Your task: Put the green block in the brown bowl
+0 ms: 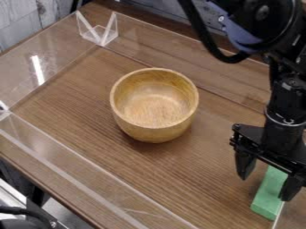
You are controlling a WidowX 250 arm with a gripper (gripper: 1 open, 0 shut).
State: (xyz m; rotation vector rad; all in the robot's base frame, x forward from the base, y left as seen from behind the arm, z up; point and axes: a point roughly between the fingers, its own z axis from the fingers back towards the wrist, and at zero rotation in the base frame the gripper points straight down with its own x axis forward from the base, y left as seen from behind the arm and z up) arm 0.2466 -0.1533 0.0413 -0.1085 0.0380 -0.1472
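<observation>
The black two-fingered claw [269, 175] points straight down at the lower right of the view, carried by a black arm [287, 98] that descends from the upper right corner. Its jaws stand spread wide — no object is clamped between them. The left finger [246, 165] and the right finger hang on either side of the upper end of the flat, elongated light-green rectangular block [271, 195]. The fingertips are level with or just above that end; whether either one touches the block cannot be determined from this angle.

The green block lies flat on the dark wood-grain tabletop [84, 107], near the lower right edge of the frame, its long axis running roughly away from the camera. Its far end is partly hidden by the claw; its near end is fully visible.

The round light-brown wooden bowl [155, 104] with thick walls and a smooth rim sits upright near the centre of the table, well apart from the block and to the left of the claw. Its interior holds nothing.

A clear plastic barrier [48, 148] runs along the left and near edges of the table — its edges catch the light. A small clear folded stand [97, 29] sits at the far left corner, well apart from the bowl.
</observation>
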